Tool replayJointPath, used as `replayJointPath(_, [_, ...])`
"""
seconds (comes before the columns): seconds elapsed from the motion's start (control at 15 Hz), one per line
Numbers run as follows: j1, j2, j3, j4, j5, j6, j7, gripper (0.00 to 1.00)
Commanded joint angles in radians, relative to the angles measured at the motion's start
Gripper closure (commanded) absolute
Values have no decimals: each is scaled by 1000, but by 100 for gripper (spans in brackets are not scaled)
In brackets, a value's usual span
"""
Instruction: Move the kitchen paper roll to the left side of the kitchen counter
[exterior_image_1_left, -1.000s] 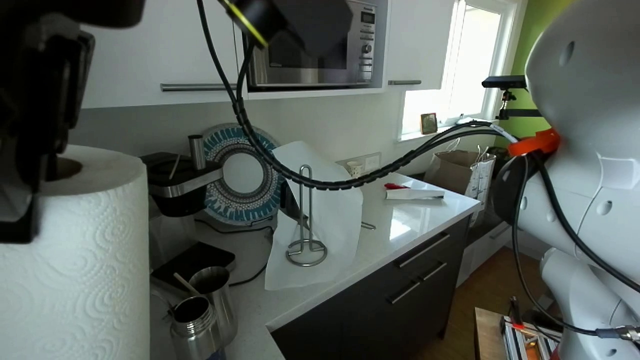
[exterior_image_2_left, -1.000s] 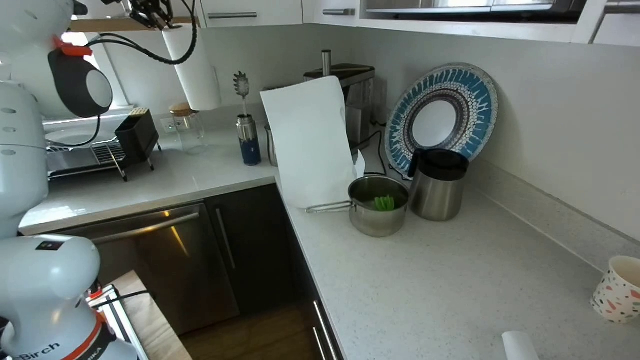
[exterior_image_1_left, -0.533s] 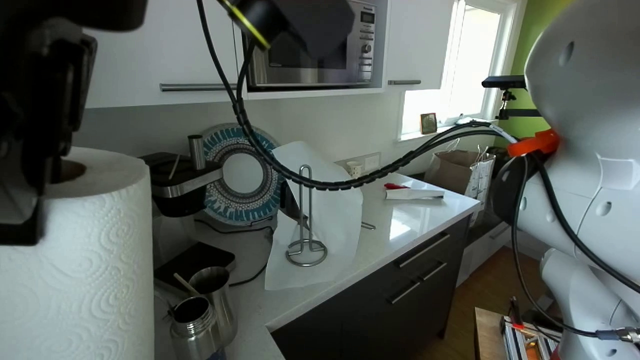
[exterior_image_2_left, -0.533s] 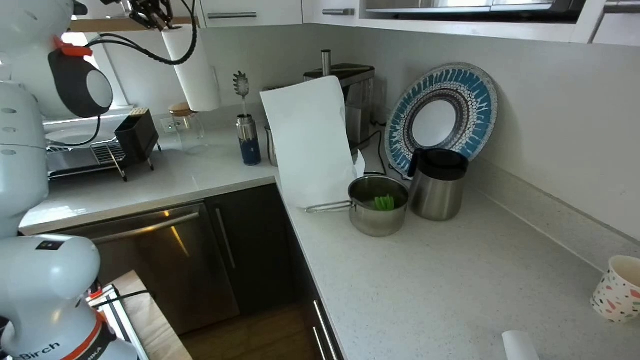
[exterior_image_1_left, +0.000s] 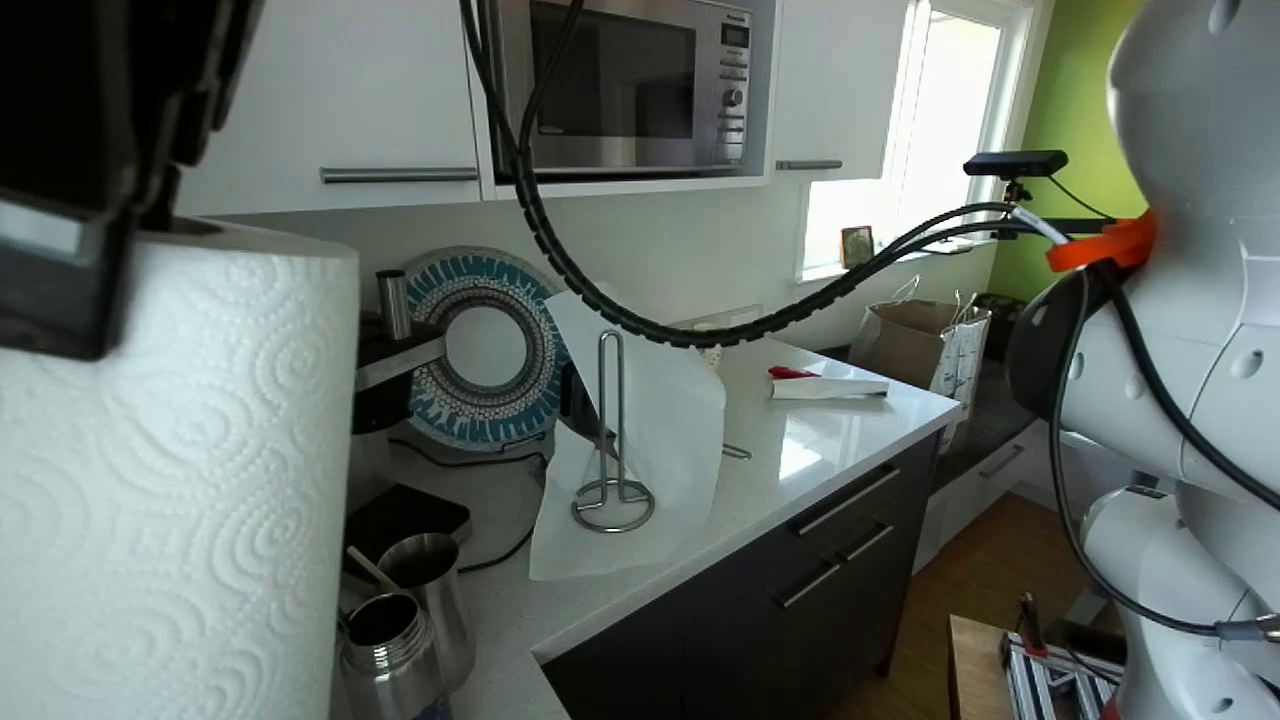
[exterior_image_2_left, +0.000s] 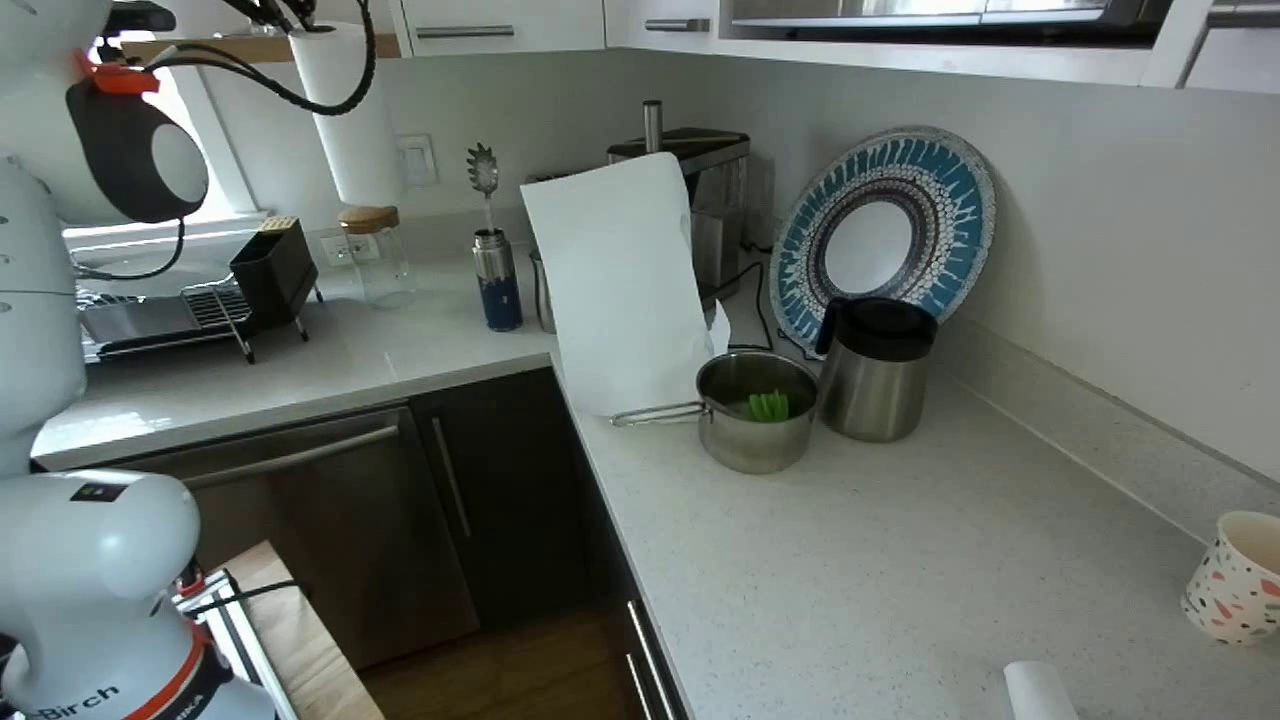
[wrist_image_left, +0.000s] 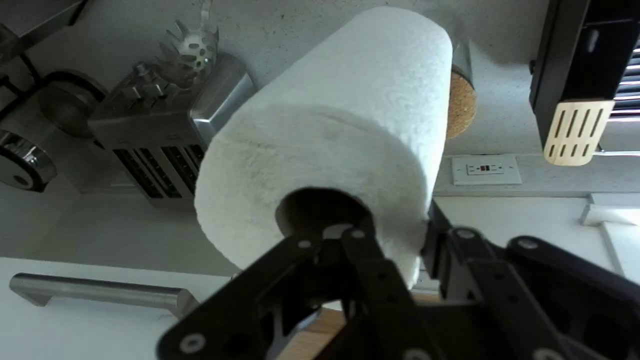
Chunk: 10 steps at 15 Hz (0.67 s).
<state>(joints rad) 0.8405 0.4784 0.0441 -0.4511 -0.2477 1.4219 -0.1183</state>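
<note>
Kitchen paper roll (exterior_image_2_left: 356, 150) higher now in both exterior views, end effector (wrist_image_left: 392, 234) tight on its wall, "Birch" on arm (exterior_image_2_left: 95, 560).

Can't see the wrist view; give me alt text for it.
The end effector grips a kitchen paper roll by its wall, reaching into the hollow core. Left in the picture: toaster, spaghetti server; right: partly hidden cork-lidded jar, wall outlet.

In an exterior view, the paper roll (exterior_image_2_left: 350, 130) hangs upper left, above the table (exterior_image_2_left: 880, 570). Right of centre, the pot (exterior_image_2_left: 755, 440) stands just left of the carafe (exterior_image_2_left: 880, 385), the disc (exterior_image_2_left: 868, 243) behind; the cup (exterior_image_2_left: 1235, 580) is lower right. In the wrist view, the end effector (wrist_image_left: 390, 235) has one finger inside the roll's core, another outside.
</note>
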Motion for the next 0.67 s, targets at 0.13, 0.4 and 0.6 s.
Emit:
replayJointPath(0.13, [-40,-77,17,-25,35,-149,52,93])
replayJointPath(0.4, [-71,-108,19,-31,25,-280,44,93])
replayJointPath(0.6, [-103,-101,30,-9,25,-260,-30,93])
